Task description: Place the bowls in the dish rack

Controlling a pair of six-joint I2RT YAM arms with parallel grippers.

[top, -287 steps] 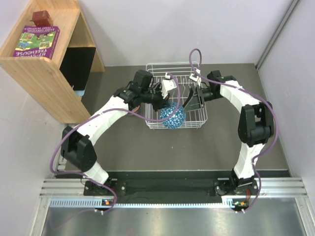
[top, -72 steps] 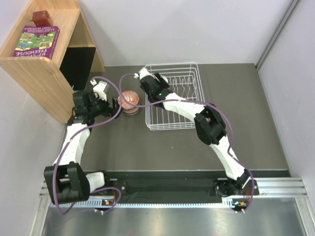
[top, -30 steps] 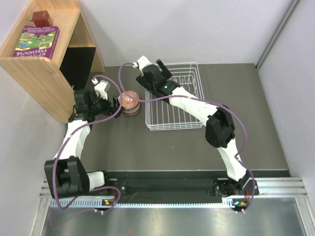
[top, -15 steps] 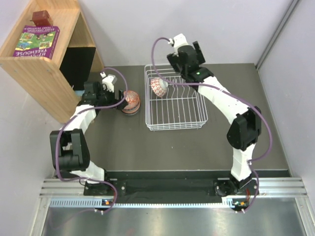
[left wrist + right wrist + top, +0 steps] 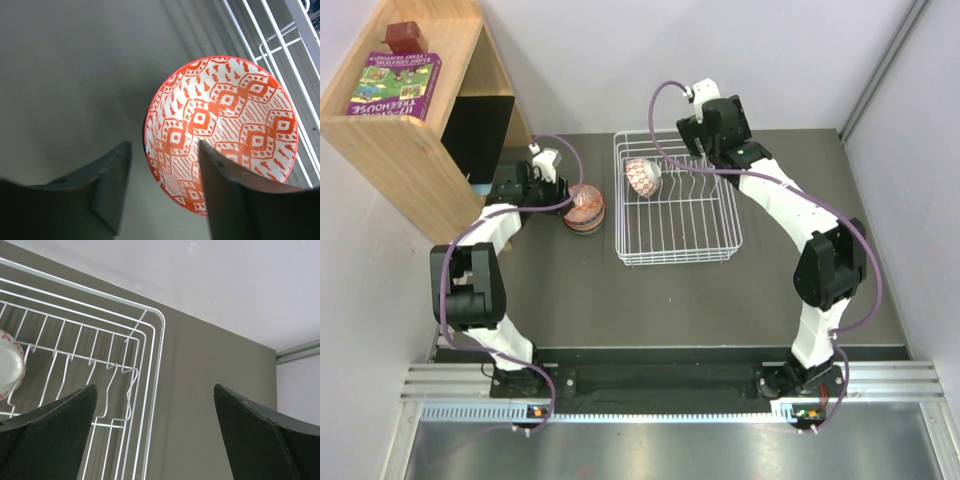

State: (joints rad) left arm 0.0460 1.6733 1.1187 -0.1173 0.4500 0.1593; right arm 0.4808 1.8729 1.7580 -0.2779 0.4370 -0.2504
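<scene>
Left hand [image 5: 162, 147] narrowed astride red-patterned bowl [image 5: 235, 125] rim, right hand [image 5: 155, 390] wide, empty

A dark grey-brown counter [image 5: 570, 300] fills the middle, matte and evenly lit. A pale back wall [image 5: 770, 60] and a right wall [image 5: 920, 220] meet at a metal strip [image 5: 880, 72]. At the far left stands a light wooden shelf [image 5: 405, 150], with a purple-and-green book [image 5: 395, 85] and a small brown box [image 5: 403, 36] on top. A ribbed aluminium rail [image 5: 660, 380] runs along the near edge.
</scene>
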